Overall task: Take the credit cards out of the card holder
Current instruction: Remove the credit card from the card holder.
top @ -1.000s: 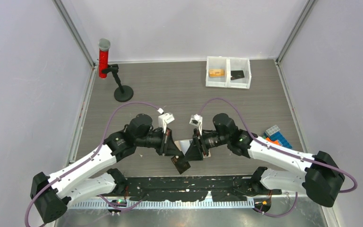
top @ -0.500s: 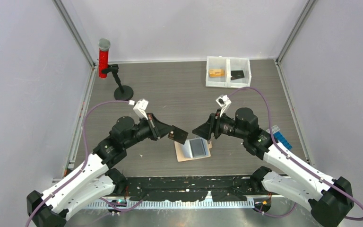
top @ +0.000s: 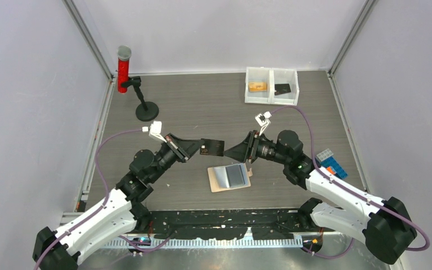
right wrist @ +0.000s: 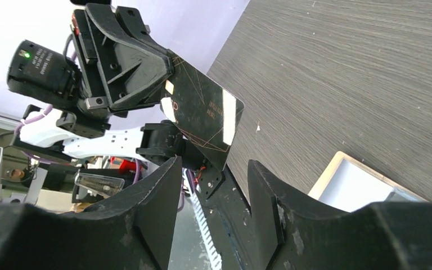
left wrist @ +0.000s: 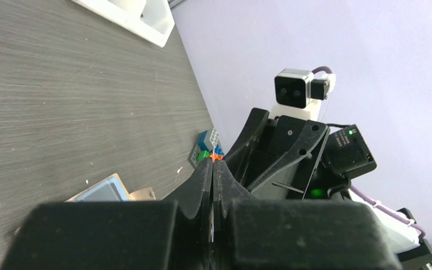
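Left arm bent up over the table (top: 202,107), left gripper (top: 201,147) pinched tight on a dark card (top: 214,147) held in the air, right arm pointing at it, right gripper (top: 230,152) fingers apart just beside the card, holder (top: 229,177) lying open below.

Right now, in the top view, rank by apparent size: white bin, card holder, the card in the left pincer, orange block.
1. white bin.
2. card holder.
3. credit card, held up in the left pincer, so nearness may inflate it.
4. orange block, smallest.
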Controlling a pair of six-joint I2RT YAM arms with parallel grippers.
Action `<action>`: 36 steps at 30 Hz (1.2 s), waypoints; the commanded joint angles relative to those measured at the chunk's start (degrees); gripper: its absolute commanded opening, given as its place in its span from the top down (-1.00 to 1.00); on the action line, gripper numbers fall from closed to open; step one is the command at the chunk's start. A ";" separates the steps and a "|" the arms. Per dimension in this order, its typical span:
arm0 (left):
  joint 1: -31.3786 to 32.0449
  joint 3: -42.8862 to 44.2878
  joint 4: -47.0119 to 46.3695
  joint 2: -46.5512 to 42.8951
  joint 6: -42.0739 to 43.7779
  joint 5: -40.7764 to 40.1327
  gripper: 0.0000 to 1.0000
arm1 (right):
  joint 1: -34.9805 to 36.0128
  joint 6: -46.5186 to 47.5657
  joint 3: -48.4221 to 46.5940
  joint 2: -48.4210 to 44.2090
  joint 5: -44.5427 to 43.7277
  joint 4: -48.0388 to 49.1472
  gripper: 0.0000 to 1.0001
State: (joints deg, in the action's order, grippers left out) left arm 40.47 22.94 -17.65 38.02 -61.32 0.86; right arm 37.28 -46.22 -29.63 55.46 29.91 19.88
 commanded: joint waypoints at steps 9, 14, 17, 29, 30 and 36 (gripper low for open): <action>0.05 -1.64 -12.56 0.68 -3.28 -4.39 1.00 | -0.19 -9.22 2.14 3.45 1.38 13.93 0.07; 0.31 -1.82 -13.21 1.20 -3.32 -4.91 1.00 | -0.19 -10.35 2.65 3.87 0.87 15.73 0.20; 0.39 -2.22 -13.74 1.47 -3.40 -5.15 1.00 | -0.19 -10.44 2.86 3.85 0.35 16.28 0.24; 0.58 -2.84 -15.26 2.23 -4.23 -5.98 1.00 | -0.19 -11.78 1.95 4.54 0.92 19.46 0.55; 0.58 -3.04 -15.49 2.30 -4.35 -5.96 1.00 | -0.19 -11.79 1.68 4.54 0.87 19.57 0.62; 0.68 -4.24 -15.10 1.34 -4.03 -6.57 0.46 | -0.42 -11.25 0.50 4.11 0.45 18.30 0.90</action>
State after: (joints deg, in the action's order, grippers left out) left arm 40.86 19.62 -29.98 40.25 -65.65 -4.32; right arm 37.21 -58.06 -26.57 59.92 30.61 36.18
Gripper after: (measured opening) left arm 0.113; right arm 0.067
